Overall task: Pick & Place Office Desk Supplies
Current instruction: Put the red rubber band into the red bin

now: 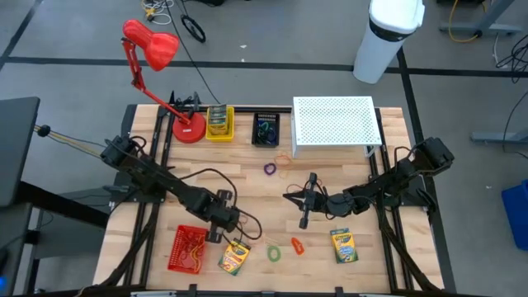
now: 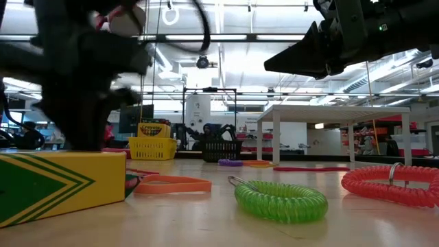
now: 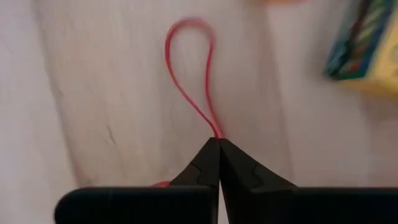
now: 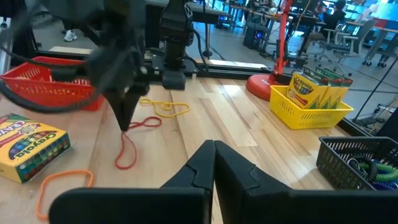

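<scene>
Rubber band [image 3: 189, 68], near the table's six o'clock edge, is sitting pinched in my left gripper [image 3: 217, 142], the right gripper [image 4: 214, 144] is waiting clenched and empty, and crayon boxes [image 1: 343, 245] and loops are lying unsorted.

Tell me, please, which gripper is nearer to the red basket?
The left. The left gripper sits just beside the red basket, pinching a red rubber band; the right gripper waits past mid-table, well away from it.
</scene>
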`<action>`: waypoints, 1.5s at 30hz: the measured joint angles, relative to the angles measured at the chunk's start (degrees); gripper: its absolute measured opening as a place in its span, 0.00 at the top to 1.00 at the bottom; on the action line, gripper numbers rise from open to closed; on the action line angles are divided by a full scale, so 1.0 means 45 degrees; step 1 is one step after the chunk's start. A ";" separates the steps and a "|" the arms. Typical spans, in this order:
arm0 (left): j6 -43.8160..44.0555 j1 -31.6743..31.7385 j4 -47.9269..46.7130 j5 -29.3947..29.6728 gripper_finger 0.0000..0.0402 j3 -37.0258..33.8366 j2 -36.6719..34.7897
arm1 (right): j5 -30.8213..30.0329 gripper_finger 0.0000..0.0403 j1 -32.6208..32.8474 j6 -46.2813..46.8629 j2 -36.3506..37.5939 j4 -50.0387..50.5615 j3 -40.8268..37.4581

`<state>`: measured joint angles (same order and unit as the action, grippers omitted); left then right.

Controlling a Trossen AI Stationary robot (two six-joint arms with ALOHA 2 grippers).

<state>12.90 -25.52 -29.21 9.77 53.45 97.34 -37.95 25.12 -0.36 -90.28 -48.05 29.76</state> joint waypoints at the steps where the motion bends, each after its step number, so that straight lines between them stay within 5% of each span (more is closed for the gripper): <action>1: -0.0157 0.0000 -0.0368 0.0113 0.99 0.0402 -0.0006 | 0.0001 0.95 0.0002 0.0000 0.0000 0.0008 0.0000; 11: -0.0499 -0.0324 -0.4925 0.0691 0.99 0.3658 -0.0029 | 0.0003 0.95 0.0002 -0.0005 0.0000 0.0039 0.0000; 20: 0.1900 -0.1878 -0.9536 0.0655 0.99 0.6785 -0.0039 | 0.0004 0.95 0.0002 -0.0005 0.0000 0.0039 0.0000; 27: 0.4693 -0.3203 -1.1780 -0.0568 0.99 0.8816 -0.0058 | 0.0008 0.95 0.0000 -0.0005 0.0000 0.0039 0.0000; 36: 0.7663 -0.5049 -1.2284 -0.1075 0.99 0.9559 -0.0057 | 0.0008 0.95 0.0002 -0.0005 0.0000 0.0039 0.0000; 45: 1.0650 -0.7223 -1.2275 0.0636 0.99 0.9559 0.0036 | 0.0348 0.95 0.0002 0.0010 0.0000 0.0039 -0.0005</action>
<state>60.82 -58.02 -84.45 12.64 96.47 97.50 -36.38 25.12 -0.32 -90.28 -47.88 29.74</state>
